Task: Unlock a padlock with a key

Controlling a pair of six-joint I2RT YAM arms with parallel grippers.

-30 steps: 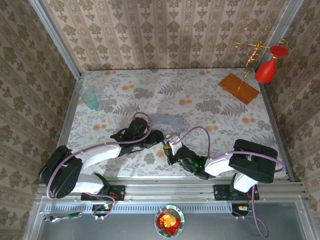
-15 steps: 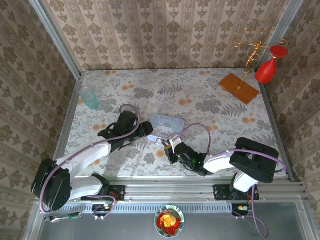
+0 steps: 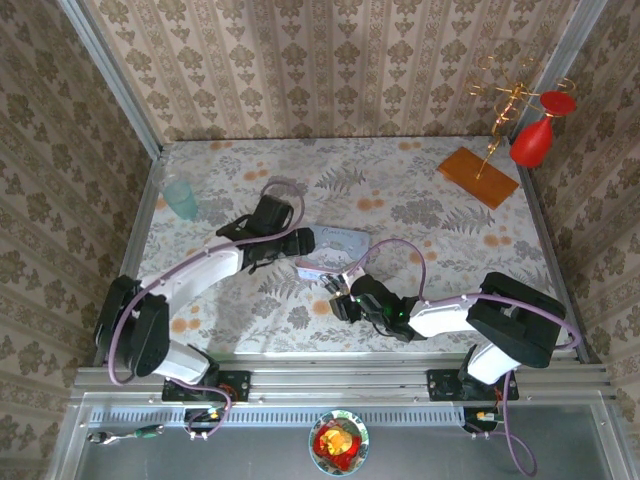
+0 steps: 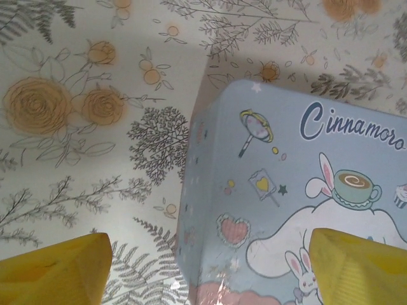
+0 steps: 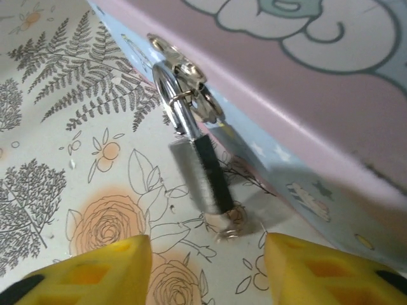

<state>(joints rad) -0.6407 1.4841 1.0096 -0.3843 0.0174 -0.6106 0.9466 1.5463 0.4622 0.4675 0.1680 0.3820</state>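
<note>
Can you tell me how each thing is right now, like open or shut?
tin, lid closed.
padlock, hooked through the tin's clasp, shackle looks shut.
left gripper, open, above the tin.
right gripper, open, holding nothing, close to the padlock.
cup, standing upright.

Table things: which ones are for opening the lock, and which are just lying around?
For the job: padlock, hanging on the cartoon tin; right fingers, open near it.
Just lying about: teal cup, orange board, red ornament.
</note>
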